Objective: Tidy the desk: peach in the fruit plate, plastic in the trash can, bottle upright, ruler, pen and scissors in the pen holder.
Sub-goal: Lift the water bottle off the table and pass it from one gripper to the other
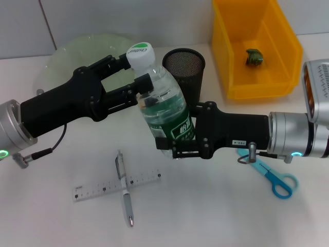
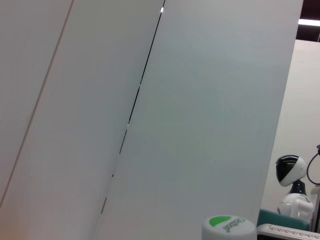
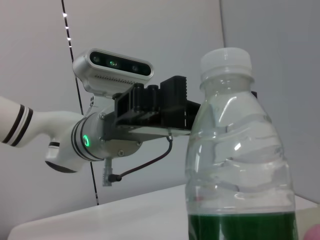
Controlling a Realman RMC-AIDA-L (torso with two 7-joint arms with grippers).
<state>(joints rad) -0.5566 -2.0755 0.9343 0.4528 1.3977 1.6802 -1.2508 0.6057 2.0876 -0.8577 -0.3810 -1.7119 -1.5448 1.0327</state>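
The bottle's white cap (image 1: 140, 54) carries a green patch and lettering that reads C'estbon; its green label (image 1: 172, 121) shows white characters, illegible. The ruler (image 1: 115, 186) at 7 o'clock bears tick marks and small numerals.

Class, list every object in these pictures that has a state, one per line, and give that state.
bottle: capped, near upright, held by the right gripper
left gripper: open at the bottle's neck
right gripper: shut on the bottle's lower body
pen holder: upright, looks empty
pen: lying across the ruler
ruler: flat on the desk
scissors: on the desk, closed
yellow bin: holds one small dark green item
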